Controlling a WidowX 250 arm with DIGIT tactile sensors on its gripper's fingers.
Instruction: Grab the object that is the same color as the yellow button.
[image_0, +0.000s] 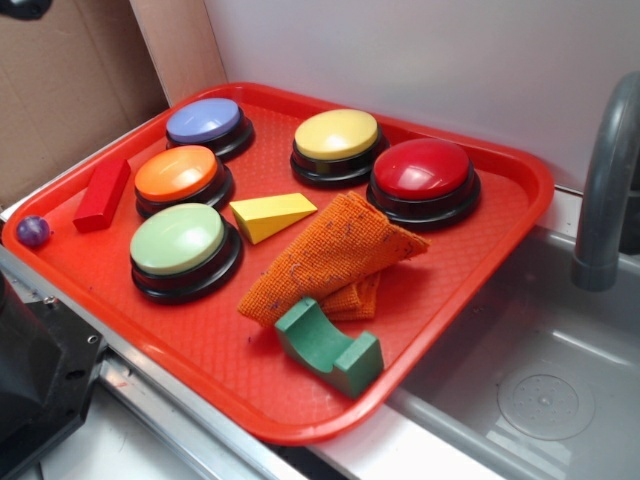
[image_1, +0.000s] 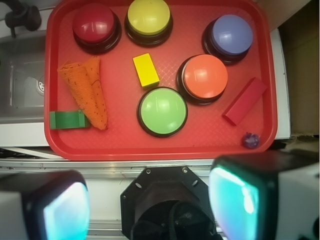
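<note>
The yellow wedge block (image_0: 272, 215) (image_1: 146, 70) lies near the middle of the red tray (image_0: 500, 215) (image_1: 55, 145), between the orange, green and yellow buttons. The yellow button (image_0: 337, 143) (image_1: 148, 19) stands at the tray's far side, next to the red button (image_0: 424, 178) (image_1: 94, 26). In the wrist view my gripper (image_1: 150, 202) hangs high above the tray's near edge, over the robot base, far from the wedge. Its two fingers (image_1: 240, 200) stand wide apart with nothing between them. The exterior view does not show the gripper.
Orange button (image_0: 180, 177) (image_1: 204, 77), green button (image_0: 184, 246) (image_1: 162, 110) and yellow button (image_0: 207, 125) (image_1: 229, 36) crowd the wedge. An orange cloth (image_0: 330, 260) (image_1: 86, 90), green block (image_0: 330, 345) (image_1: 68, 119), red block (image_0: 101, 194) (image_1: 244, 100) and small purple ball (image_0: 33, 231) (image_1: 250, 140) share the tray. A sink (image_0: 540, 390) and faucet (image_0: 605, 180) lie to the right.
</note>
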